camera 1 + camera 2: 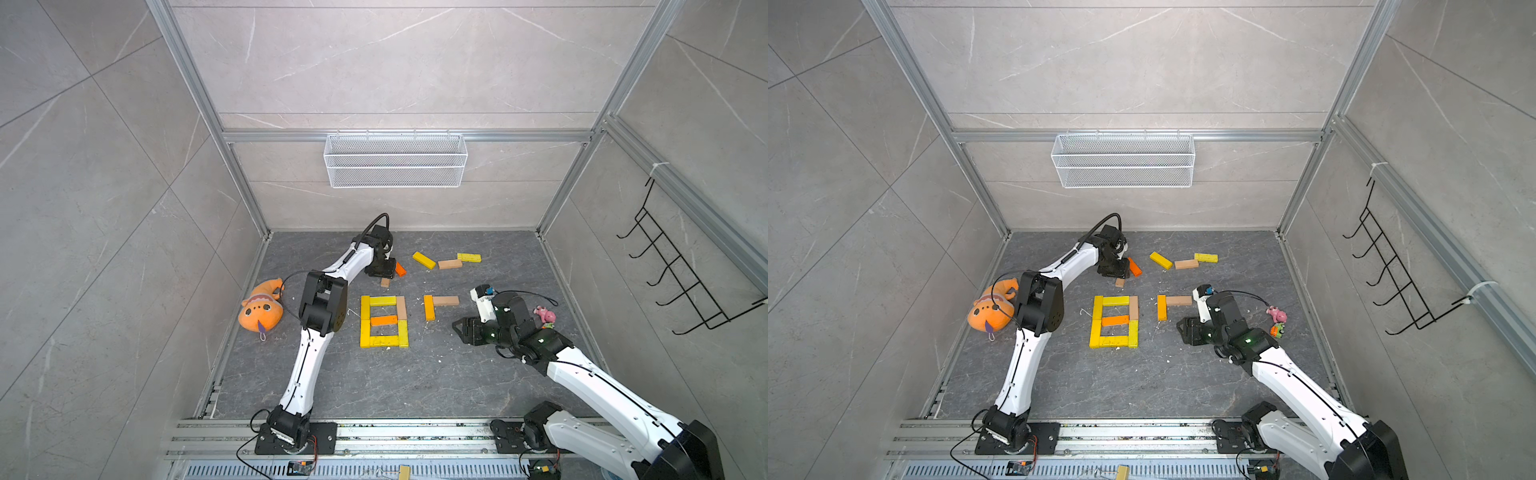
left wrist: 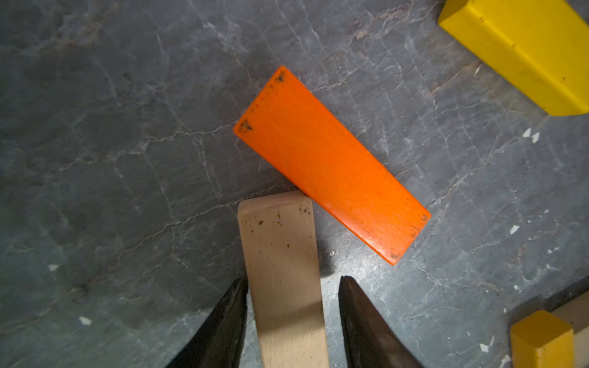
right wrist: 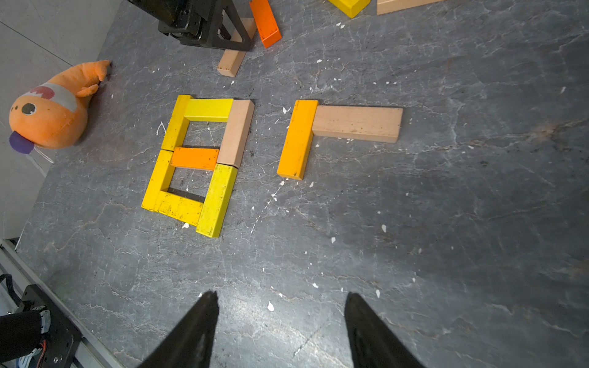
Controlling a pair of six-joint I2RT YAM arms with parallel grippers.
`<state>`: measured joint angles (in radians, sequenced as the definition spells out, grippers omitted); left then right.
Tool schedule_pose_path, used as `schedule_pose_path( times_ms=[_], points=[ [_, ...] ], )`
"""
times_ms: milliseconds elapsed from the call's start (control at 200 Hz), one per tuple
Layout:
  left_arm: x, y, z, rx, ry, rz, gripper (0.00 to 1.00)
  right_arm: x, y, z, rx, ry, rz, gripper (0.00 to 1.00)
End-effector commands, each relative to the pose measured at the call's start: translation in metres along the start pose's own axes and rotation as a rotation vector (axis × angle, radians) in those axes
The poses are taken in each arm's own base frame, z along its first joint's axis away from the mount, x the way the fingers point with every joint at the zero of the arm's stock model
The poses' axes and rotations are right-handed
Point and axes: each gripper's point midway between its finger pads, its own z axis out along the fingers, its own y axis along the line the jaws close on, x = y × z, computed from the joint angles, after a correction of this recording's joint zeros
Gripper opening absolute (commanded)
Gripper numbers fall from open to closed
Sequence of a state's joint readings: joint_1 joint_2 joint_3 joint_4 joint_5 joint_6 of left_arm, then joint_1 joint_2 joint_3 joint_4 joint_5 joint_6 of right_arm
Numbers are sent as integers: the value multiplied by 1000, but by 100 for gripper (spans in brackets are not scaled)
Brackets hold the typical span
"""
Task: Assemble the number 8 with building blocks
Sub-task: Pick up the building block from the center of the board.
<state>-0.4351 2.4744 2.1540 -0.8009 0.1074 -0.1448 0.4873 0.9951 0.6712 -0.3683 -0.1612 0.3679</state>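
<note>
Top views, left to right: plush [image 1: 261, 311] at table [image 1: 374, 386] edge; left gripper [image 1: 382, 274] low at back of table; finished 8 [image 1: 383, 321] of seven blocks mid-table; just beside it, amber block [image 1: 429, 307] touching tan bar [image 1: 446, 300] in an L; loose blocks [image 1: 450, 264] behind those; right gripper [image 3: 280, 294] above table, jaws apart, holding nothing; pink toy [image 1: 544, 312] far right. Left wrist view: jaws apart astride tan block [image 2: 280, 255], one fingertip [image 2: 236, 302] right at its side, small gap at other; orange block [image 2: 328, 165] touching its corner.
</note>
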Motion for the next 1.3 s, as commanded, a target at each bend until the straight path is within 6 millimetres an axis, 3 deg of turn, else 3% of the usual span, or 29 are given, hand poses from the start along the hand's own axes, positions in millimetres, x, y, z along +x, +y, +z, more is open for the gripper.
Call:
schedule_pose_path(
  times_ms=[0,434,649,764,794,824,944,1143,1293],
  points=[
    [25,11,0,-108,102,33,47,0,-1,1,14,0,8,66],
    [34,17,5,-226,151,91,30,0,-2,2,30,-5,17,66],
    [11,-1,-41,-207,55,147,21,0,-6,-5,49,-33,54,64],
    [10,-19,-68,-198,18,162,19,1,-10,-10,67,-51,89,63],
    [15,-23,-67,-199,25,168,19,2,-11,-12,71,-56,98,63],
    [13,-31,-84,-197,-8,172,19,3,-12,-13,73,-58,106,63],
    [29,-53,-100,-182,-11,178,19,9,-17,-24,96,-66,139,64],
    [71,-115,-110,-120,11,202,20,13,-36,-53,199,-115,217,65],
    [101,-169,-104,-55,19,190,20,21,-47,-69,249,-148,292,65]
  ],
)
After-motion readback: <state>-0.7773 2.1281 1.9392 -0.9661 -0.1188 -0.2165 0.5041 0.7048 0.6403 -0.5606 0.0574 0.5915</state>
